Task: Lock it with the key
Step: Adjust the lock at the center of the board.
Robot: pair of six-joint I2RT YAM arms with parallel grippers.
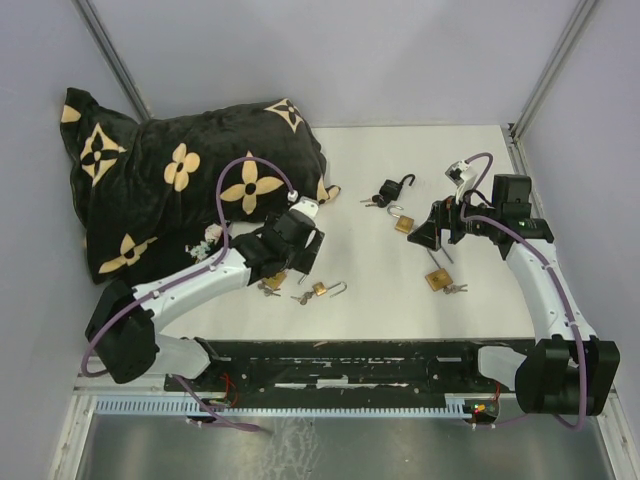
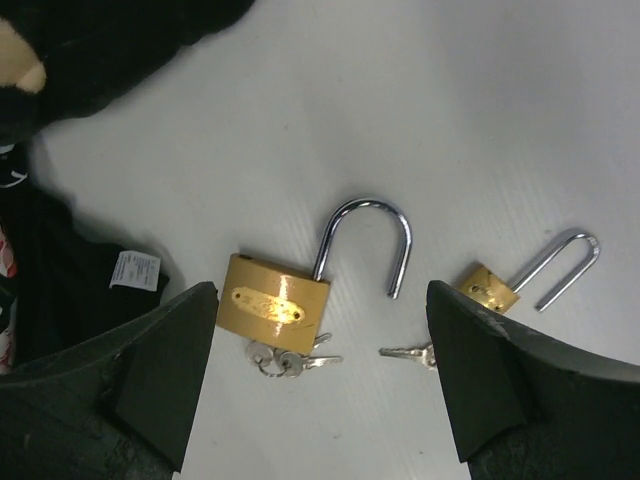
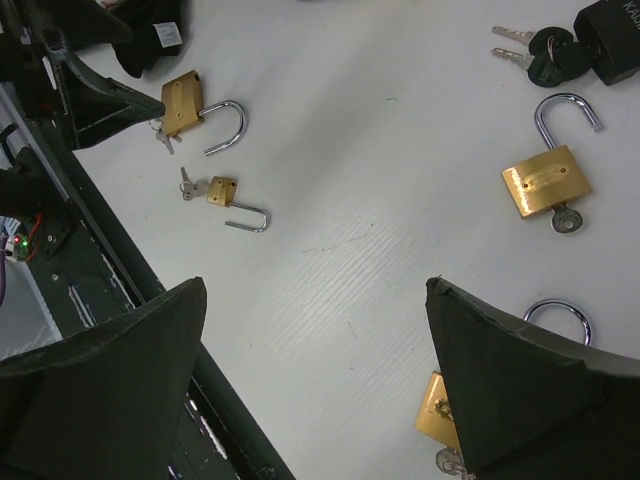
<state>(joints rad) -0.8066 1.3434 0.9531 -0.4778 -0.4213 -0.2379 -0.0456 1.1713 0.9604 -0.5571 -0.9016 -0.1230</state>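
The left gripper is open, its jaws well above a brass padlock. This padlock lies flat on the white table, shackle swung open and keys at its base. The right gripper is open and empty, near a second brass padlock.

The left arm is reaching forward and rightward from its base, and the left hand is pointing down with its fingers standing wide apart, gripping nothing. The right arm is stretching forward and bending leftward at the wrist, and the right hand is facing more leftward than down, jaws spread wide and empty.
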